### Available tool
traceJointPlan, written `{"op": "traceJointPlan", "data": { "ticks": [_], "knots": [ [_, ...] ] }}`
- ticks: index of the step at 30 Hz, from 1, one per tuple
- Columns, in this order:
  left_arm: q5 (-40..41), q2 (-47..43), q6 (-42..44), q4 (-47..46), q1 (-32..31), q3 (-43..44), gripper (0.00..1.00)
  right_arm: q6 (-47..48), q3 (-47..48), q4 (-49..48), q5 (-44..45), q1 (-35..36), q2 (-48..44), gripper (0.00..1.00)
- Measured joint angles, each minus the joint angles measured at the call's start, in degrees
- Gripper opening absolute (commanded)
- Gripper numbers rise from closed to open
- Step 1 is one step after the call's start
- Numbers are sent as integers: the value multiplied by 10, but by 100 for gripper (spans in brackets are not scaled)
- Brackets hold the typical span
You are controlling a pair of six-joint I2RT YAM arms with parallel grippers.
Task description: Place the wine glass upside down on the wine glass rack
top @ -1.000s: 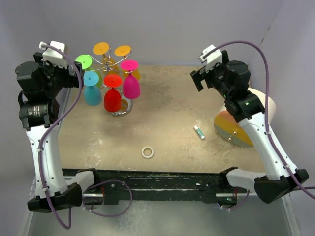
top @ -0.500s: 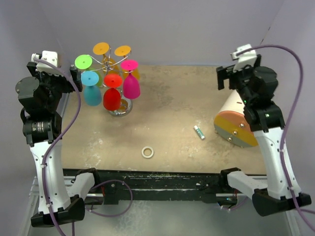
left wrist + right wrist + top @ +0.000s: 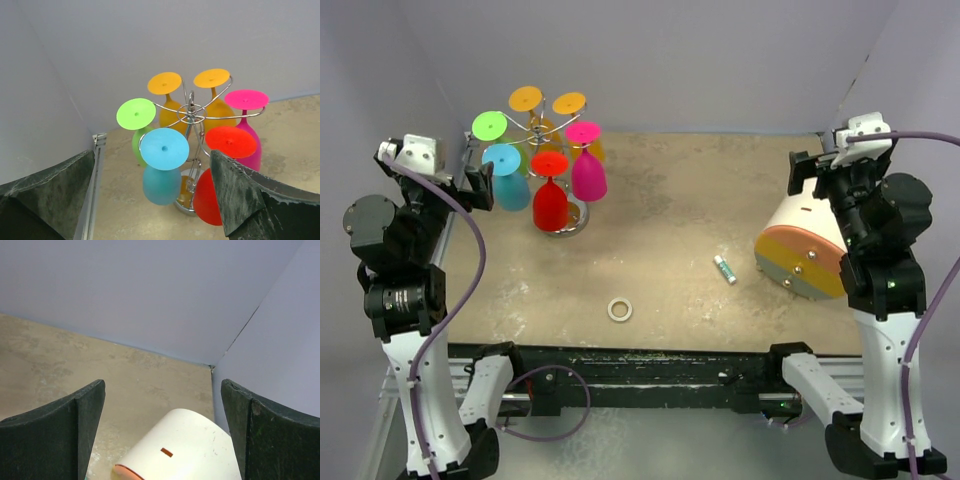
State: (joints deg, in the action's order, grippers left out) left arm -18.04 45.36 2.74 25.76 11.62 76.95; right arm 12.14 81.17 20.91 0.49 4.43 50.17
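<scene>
The wine glass rack (image 3: 542, 134) is a thin silver wire stand at the back left, also in the left wrist view (image 3: 190, 112). Several coloured wine glasses hang upside down on it: blue (image 3: 507, 185), red (image 3: 549, 196), magenta (image 3: 586, 170), green (image 3: 490, 126) and two orange (image 3: 525, 98). In the left wrist view the blue glass (image 3: 162, 172) is nearest, the red one (image 3: 230, 142) to its right. My left gripper (image 3: 478, 185) (image 3: 152, 156) is open and empty, just left of the rack. My right gripper (image 3: 807, 172) (image 3: 162, 385) is open and empty at the far right.
A cream cylinder with an orange and yellow end (image 3: 800, 245) lies on its side below the right gripper, also in the right wrist view (image 3: 185, 450). A small green and white tube (image 3: 724, 268) and a white ring (image 3: 620, 310) lie on the tan tabletop. Purple walls close the back and sides.
Both arms have drawn back: the left gripper moved slightly nearer, still just left of the rack; the right gripper moved right, over the cream cylinder. The glasses have not moved.
</scene>
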Motion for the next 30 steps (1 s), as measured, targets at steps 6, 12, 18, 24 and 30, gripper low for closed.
{"op": "traceJointPlan", "data": {
  "ticks": [6,12,18,24,30],
  "knots": [
    [-34,-11,16,1,0,0,99,0,-16,3,19,-7,-26,100],
    [-50,-12,24,10,0,-6,99,0,-37,14,65,-13,-58,100],
    [-58,-24,23,5,0,-56,99,-10,-42,14,71,-30,-63,100],
    [-37,-15,24,7,0,-57,99,-20,-50,24,60,-44,-54,100],
    [-18,-18,23,31,1,-54,99,-28,-42,34,42,-59,-32,100]
  ]
}}
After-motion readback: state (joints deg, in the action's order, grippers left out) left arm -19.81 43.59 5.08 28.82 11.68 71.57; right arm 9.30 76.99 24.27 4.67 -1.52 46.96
